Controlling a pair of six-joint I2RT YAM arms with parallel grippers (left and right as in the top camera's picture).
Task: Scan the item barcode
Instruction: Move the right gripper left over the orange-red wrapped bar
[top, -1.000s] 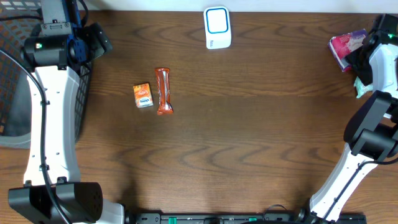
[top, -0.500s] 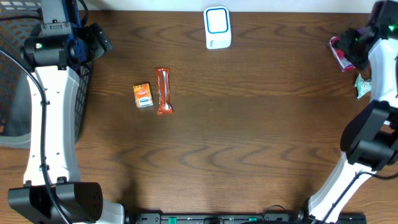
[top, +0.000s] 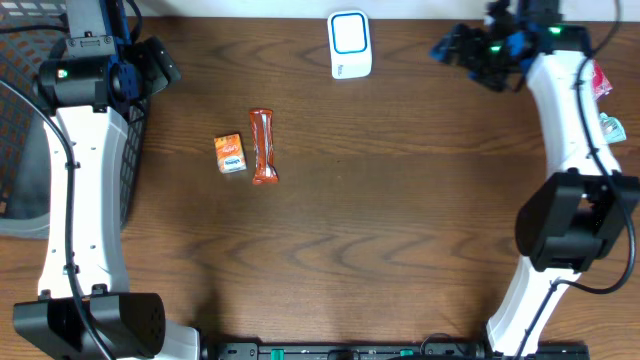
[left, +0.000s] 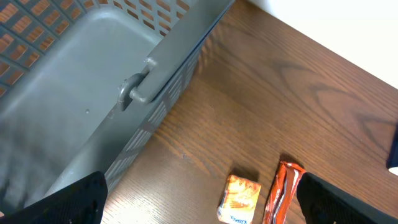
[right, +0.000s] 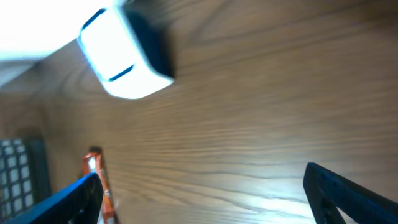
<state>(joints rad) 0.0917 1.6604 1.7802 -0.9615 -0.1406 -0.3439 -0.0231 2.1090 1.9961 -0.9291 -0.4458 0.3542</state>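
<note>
Right gripper (top: 452, 50): jaws spread wide, nothing between them; hangs at the far edge of the table (top: 400, 220), just to the right of the scanner (top: 350, 45).
Left gripper (top: 160, 62): jaws wide open, empty; hangs at the rim of the basket (left: 93, 93).
Item location: wrapped bar (top: 263, 146) and small box (top: 230, 153) lie flat on the table, side by side, box on the bar's left.
Key relation: both items lie well to the left of the right gripper and closer to the robot, past the scanner. From the left gripper they lie to the right and closer to the robot.
Nearer arm: left, by judgement. The right arm is the one nearer the scanner.
Long axis: the bar runs front to back, so a side-to-side grip would cross its narrow width.
Bar: glossy orange-red wrapper, crinkled, crimped ends; probably slippery and yielding.
Box: printed orange carton with flat faces; probably rigid.
Scanner: white moulded plastic, rounded corners, blue-rimmed window.
Table: dark wood grain, smooth.
Basket: grey plastic, lattice wall, moulded handle.
Barcode: not visible on either item.
</note>
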